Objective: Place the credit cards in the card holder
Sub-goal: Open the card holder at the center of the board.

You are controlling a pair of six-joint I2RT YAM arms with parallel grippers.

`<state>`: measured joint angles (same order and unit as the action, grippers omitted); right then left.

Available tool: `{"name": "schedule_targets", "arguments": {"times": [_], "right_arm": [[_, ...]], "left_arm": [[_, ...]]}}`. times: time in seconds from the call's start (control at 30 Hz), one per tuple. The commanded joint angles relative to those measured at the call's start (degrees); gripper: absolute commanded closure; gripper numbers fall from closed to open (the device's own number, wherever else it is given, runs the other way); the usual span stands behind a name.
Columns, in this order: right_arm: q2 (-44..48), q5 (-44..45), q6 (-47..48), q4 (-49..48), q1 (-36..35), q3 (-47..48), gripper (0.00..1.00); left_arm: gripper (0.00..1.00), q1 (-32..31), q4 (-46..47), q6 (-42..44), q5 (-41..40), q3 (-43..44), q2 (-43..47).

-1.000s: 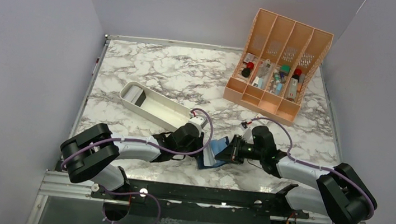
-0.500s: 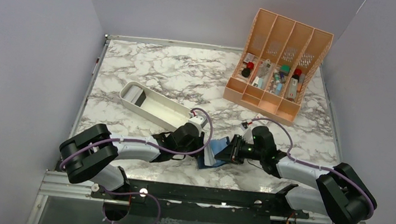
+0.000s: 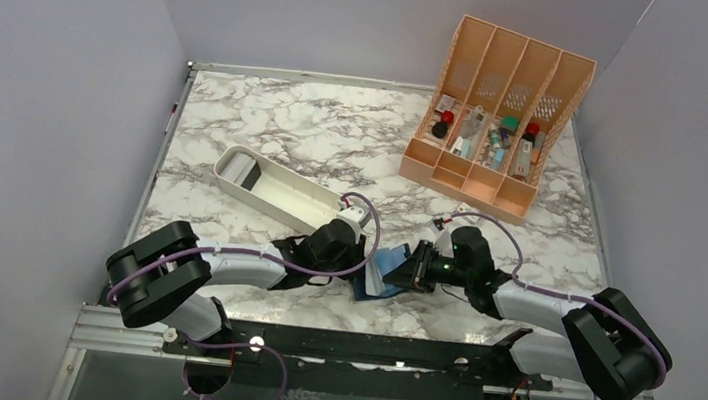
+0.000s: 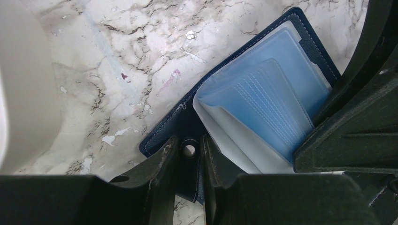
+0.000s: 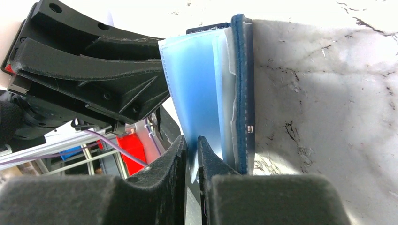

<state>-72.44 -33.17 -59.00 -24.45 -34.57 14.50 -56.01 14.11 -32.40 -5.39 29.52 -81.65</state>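
1. Near the front edge of the marble bench [image 3: 267, 130], both arms fold inward and their end effectors meet at the card holder [image 3: 376, 279].
2. The left end effector [image 4: 189, 146] is slightly open around the holder's navy snap tab. The snap's round hole shows between its fingers [image 4: 164, 161].
3. The right end effector [image 5: 191, 146] pinches one pale blue plastic sleeve of the holder, and its fingers are almost touching.
4. The card holder lies open on the bench between the two, just right of the left arm's wrist. Its pale blue inner pockets fan out from the navy cover. Whether any pocket holds a card cannot be told.
5. Beyond the left arm, a white oblong tray [image 3: 286, 190] lies slanted on the bench. A few flat pale and dark pieces [image 3: 245, 173] sit at its far-left end, too small to identify.
6. Farthest back, at the right, an orange slotted organizer [image 3: 502, 101] holds small bottles and tubes in its long slots.
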Motion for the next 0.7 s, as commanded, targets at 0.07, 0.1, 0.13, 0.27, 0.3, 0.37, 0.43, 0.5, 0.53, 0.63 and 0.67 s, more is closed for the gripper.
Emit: {"name": "schedule_targets", "arguments": {"times": [0.07,0.1,0.13,0.27,0.3,0.37,0.43,0.5,0.53,0.63,0.67], "right_arm": [[-0.9,-0.4,-0.8,-3.2,-0.4,-0.7,0.94],[-0.8,-0.3,-0.6,-2.9,-0.4,-0.6,0.97],[-0.6,0.0,-0.3,-2.0,-0.4,-0.4,0.99],[2.2,3.1,2.2,5.2,-0.4,1.5,0.99],[3.1,3.7,2.8,6.9,-0.4,2.0,0.99],[4.9,5.1,3.9,10.0,-0.4,3.1,0.99],[6.2,6.4,4.8,12.5,-0.5,4.2,0.99],[7.1,7.5,5.8,14.6,-0.5,5.2,0.99],[7.4,8.0,6.2,15.4,-0.6,5.7,0.99],[7.6,9.1,7.0,16.9,-1.1,6.7,0.99],[7.5,9.4,7.2,17.2,-1.3,7.0,0.99]], "left_arm": [[0.73,-0.2,2.2,-0.5,0.8,-0.4,0.6],[0.73,-0.2,1.7,-0.6,0.8,-0.2,0.6],[0.73,-0.2,0.2,-0.8,0.3,0.4,0.9],[0.65,-0.2,-7.1,-1.5,-2.4,3.3,4.7],[0.62,-0.2,-8.8,-1.7,-3.1,4.2,6.1],[0.57,-0.2,-12.6,-2.6,-4.5,6.4,8.7],[0.52,0.0,-16.8,-3.7,-6.1,8.6,10.9],[0.5,0.1,-19.8,-4.7,-6.6,10.5,12.7],[0.5,0.2,-20.2,-5.2,-6.2,11.1,13.6],[0.48,0.2,-17.6,-5.8,-2.4,11.7,15.4],[0.48,0.2,-16.1,-5.8,-1.1,11.8,15.3]]}}
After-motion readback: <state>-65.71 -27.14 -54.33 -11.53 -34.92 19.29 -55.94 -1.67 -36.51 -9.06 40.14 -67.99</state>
